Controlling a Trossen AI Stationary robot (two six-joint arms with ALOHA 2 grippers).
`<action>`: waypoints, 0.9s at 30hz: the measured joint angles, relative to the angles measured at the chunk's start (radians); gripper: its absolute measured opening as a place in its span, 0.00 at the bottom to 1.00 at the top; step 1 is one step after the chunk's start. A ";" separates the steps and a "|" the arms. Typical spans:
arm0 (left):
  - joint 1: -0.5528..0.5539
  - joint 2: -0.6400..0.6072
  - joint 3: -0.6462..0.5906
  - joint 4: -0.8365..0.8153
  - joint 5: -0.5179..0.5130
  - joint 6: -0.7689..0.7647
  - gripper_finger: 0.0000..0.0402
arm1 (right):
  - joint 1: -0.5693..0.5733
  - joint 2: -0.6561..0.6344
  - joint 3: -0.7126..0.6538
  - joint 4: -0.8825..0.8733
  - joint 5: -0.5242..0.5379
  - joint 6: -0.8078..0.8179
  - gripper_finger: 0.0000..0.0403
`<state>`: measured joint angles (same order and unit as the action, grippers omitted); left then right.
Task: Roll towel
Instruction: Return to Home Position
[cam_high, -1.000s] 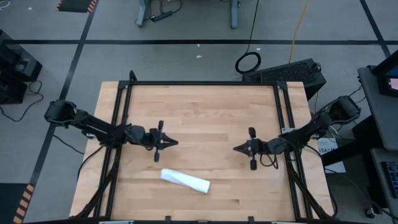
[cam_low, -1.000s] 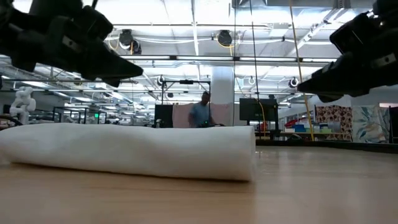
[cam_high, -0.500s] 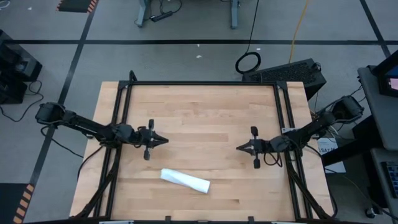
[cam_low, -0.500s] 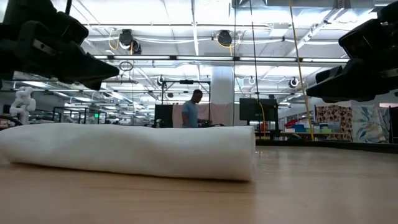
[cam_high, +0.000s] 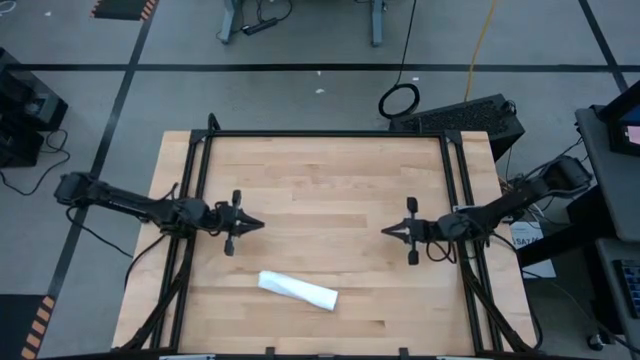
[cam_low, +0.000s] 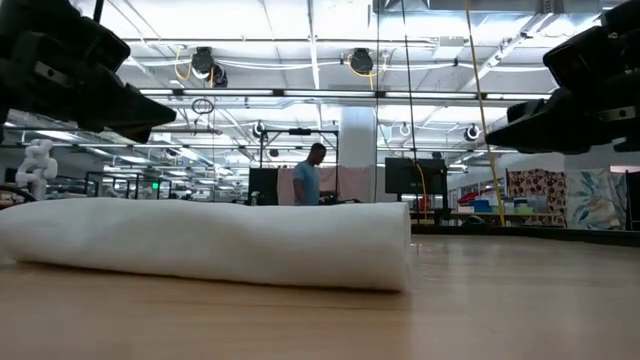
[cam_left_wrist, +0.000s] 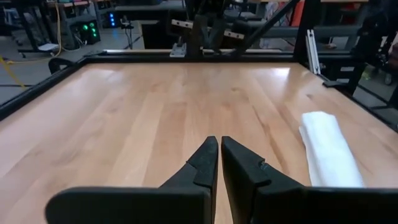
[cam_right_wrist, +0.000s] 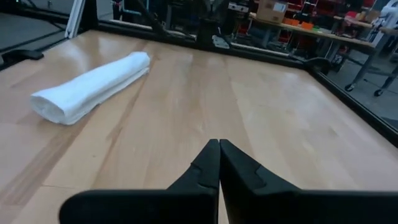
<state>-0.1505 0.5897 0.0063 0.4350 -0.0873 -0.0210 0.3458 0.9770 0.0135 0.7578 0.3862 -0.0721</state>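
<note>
The white towel (cam_high: 298, 291) lies rolled into a long bundle on the wooden table near its near edge, slightly left of centre; it also shows in the low view (cam_low: 210, 243), the left wrist view (cam_left_wrist: 328, 149) and the right wrist view (cam_right_wrist: 93, 85). No gripper touches it. My left gripper (cam_high: 257, 223) hovers shut over the table's left part, pointing toward the centre (cam_left_wrist: 219, 152). My right gripper (cam_high: 387, 231) hovers shut over the right part, pointing toward the centre (cam_right_wrist: 219, 152). Both stand farther from the near edge than the towel.
A black metal frame (cam_high: 325, 134) runs along the table's far edge and down both sides. Bare wood lies between the two grippers. A person (cam_low: 307, 183) stands far off in the room behind the table.
My left gripper has drawn back toward the table's left edge, and my right gripper has drawn back a little toward the right edge. Both have stayed shut. The rolled towel has kept its place.
</note>
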 joint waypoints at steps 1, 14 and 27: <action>0.000 -0.024 0.000 -0.019 -0.001 -0.001 0.07 | 0.000 -0.030 0.000 -0.035 0.001 0.000 0.00; 0.000 -0.286 0.000 -0.286 -0.040 0.002 0.07 | -0.023 -0.518 0.000 -0.392 -0.102 -0.074 0.00; 0.000 -0.445 -0.001 -0.399 -0.030 0.014 0.07 | -0.315 -0.787 0.000 -0.583 -0.394 -0.118 0.00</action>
<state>-0.1509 0.1445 0.0055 0.0357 -0.1178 -0.0071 0.0304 0.1904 0.0139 0.1747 -0.0077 -0.1901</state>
